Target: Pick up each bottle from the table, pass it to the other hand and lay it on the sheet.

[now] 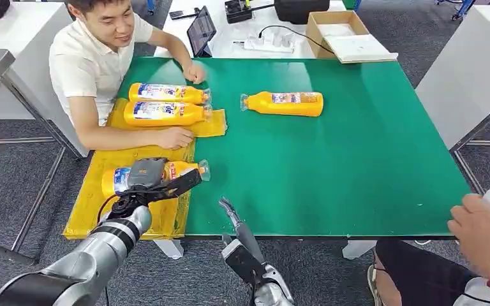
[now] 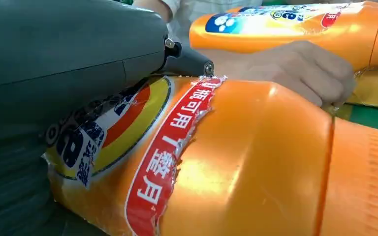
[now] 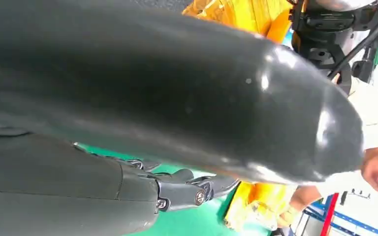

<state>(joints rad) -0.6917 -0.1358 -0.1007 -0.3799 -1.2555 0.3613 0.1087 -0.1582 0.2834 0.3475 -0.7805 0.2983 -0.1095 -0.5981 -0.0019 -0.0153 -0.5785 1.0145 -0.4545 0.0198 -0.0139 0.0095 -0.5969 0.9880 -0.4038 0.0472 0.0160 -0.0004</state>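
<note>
Four orange bottles show. The left hand (image 1: 148,180) grips one bottle (image 1: 177,171) lying on the yellow sheet (image 1: 96,197) at seven o'clock of the green table (image 1: 357,159). To finish well, it should part its fingers slowly so the bottle does not roll. Two laid bottles (image 1: 166,104) lie at ten o'clock beside a person's hand (image 1: 175,137). One remaining bottle (image 1: 285,103) waits at twelve. The right hand (image 1: 231,213) hangs empty, fingers apart. Contents cannot be told.
</note>
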